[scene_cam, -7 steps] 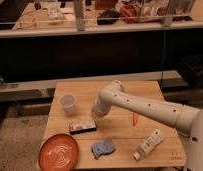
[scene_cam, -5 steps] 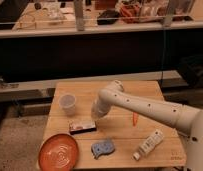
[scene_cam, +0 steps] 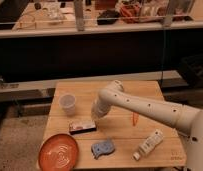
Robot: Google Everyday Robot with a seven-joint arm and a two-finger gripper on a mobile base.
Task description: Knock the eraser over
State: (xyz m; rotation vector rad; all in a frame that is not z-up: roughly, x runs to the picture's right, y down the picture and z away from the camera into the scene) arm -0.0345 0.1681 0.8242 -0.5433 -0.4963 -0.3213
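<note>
The eraser (scene_cam: pixel 82 127) is a small block with a dark lower layer and a whitish top with reddish marking. It lies flat on the wooden table (scene_cam: pixel 145 95), left of centre. My white arm reaches in from the right. The gripper (scene_cam: pixel 96 113) hangs just right of and slightly behind the eraser, close to its right end. I cannot tell if it touches the eraser.
A pale cup (scene_cam: pixel 68 103) stands behind and left of the eraser. An orange plate (scene_cam: pixel 58 153) sits at the front left. A blue lumpy pad (scene_cam: pixel 102 148) lies in front, a white tube (scene_cam: pixel 148 144) at the front right, a small orange item (scene_cam: pixel 135 118) mid-right.
</note>
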